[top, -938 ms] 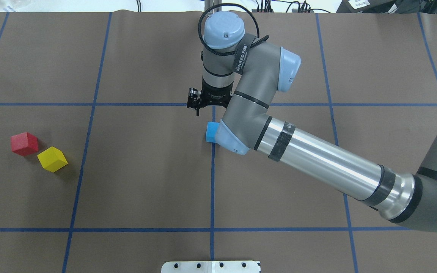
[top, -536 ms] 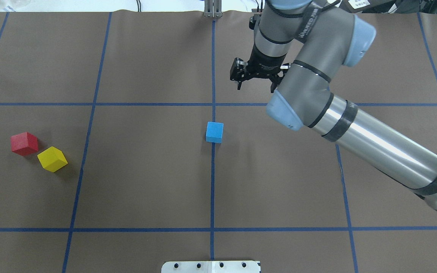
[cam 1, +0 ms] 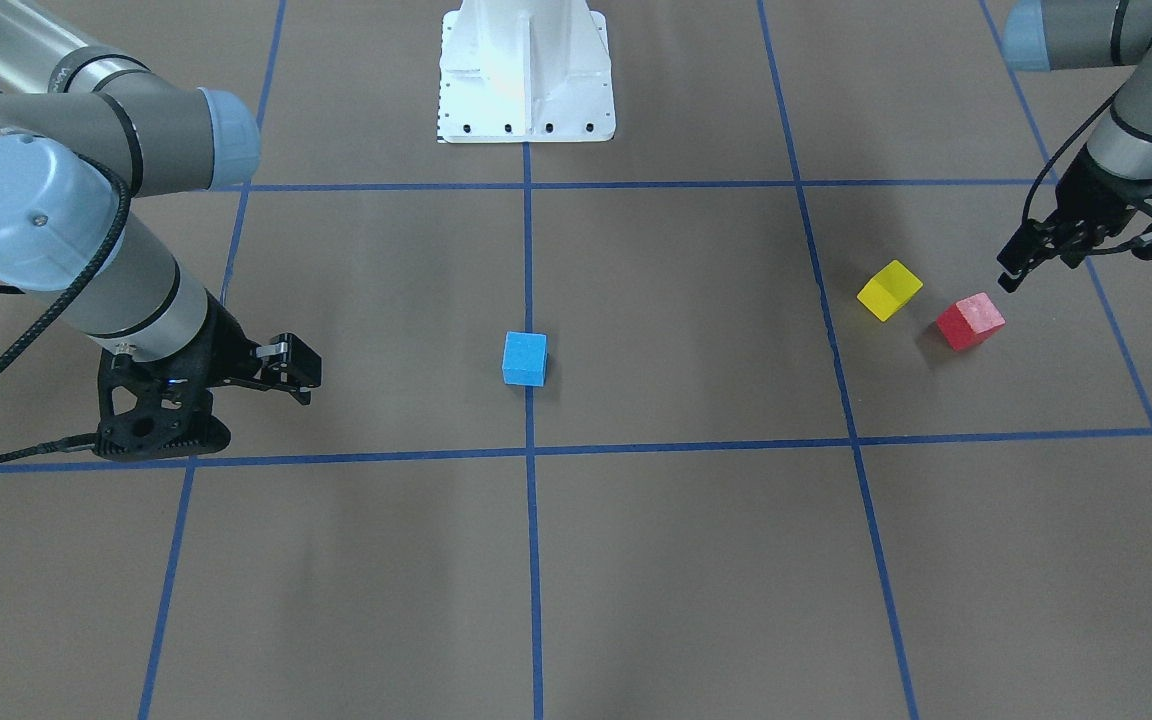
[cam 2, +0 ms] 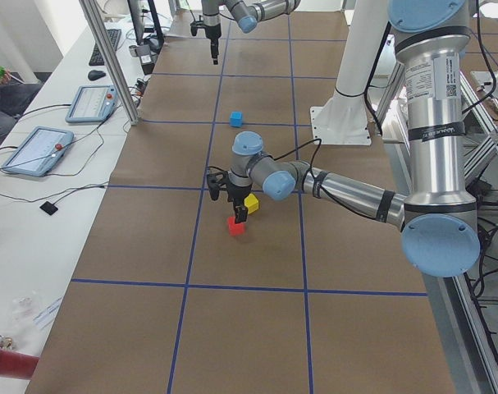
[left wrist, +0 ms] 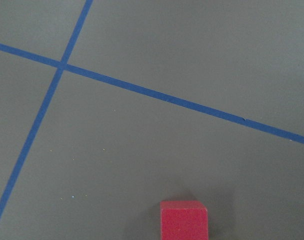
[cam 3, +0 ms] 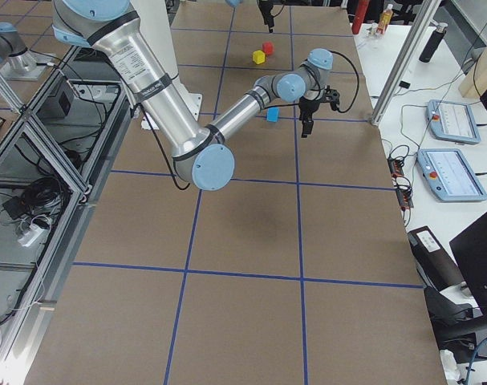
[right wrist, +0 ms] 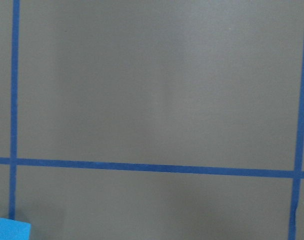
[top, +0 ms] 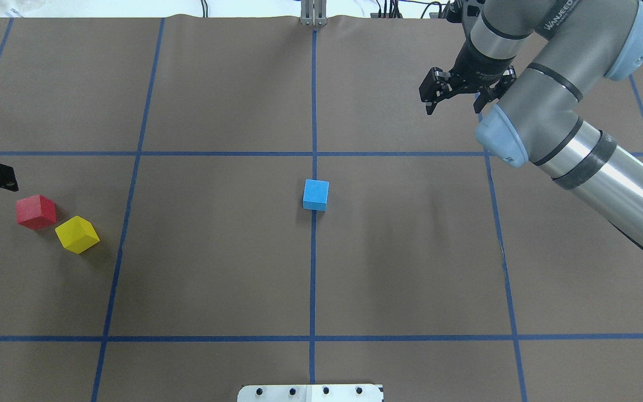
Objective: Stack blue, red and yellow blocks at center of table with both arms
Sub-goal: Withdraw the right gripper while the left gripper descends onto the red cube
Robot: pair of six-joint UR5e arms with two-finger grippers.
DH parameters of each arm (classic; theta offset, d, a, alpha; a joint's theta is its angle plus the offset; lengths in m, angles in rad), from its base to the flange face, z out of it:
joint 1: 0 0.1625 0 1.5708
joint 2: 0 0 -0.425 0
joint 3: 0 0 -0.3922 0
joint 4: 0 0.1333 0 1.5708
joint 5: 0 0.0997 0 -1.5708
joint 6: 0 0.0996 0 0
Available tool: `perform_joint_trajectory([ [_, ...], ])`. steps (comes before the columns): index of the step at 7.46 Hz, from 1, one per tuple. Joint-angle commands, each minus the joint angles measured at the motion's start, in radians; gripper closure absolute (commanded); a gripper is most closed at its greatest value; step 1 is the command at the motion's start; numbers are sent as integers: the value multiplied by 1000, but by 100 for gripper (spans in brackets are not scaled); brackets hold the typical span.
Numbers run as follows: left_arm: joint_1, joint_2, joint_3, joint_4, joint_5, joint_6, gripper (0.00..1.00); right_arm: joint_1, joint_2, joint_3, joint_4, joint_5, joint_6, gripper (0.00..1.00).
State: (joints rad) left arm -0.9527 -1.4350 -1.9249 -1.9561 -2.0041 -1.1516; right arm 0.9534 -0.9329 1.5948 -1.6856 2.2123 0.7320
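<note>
Brown sheet (top: pixel 215 268) is covering the table; blue tape (top: pixel 312 268) is running across it in a grid. Two teach pendants (cam 2: pixel 89 103), a keyboard (cam 2: pixel 110 47) and a mouse (cam 2: pixel 96 75) are lying on the white side bench (cam 2: pixel 35 205), cables trailing.

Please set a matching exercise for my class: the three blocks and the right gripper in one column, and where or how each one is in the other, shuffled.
Column 1
A. blue block
B. red block
C. yellow block
D. right gripper

Column 2
1. open and empty, up at the far right
2. on the middle tape line
3. the block furthest to the robot's left
4. close beside the red block, nearer the middle

Pairs: A-2, B-3, C-4, D-1
</note>
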Motion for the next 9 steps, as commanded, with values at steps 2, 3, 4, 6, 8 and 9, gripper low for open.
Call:
perform_joint_trajectory([
  [2,98,-15,88,-71,77,-23,1,1,-4,2,1,-2,-11,1],
  [3,98,-34,116,-87,77,-25,1,-2,-4,1,1,-2,-11,1],
  [4,97,-59,124,-87,76,-26,1,-2,-4,1,1,-3,-13,1],
  [6,97,-64,125,-86,76,-26,1,-2,-4,-1,1,-3,-13,1],
  [8,97,-65,147,-87,76,-16,1,-5,-4,-3,1,-5,-10,1],
  [9,98,-67,161,-89,76,-13,1,-11,-4,-1,1,-6,-6,1],
])
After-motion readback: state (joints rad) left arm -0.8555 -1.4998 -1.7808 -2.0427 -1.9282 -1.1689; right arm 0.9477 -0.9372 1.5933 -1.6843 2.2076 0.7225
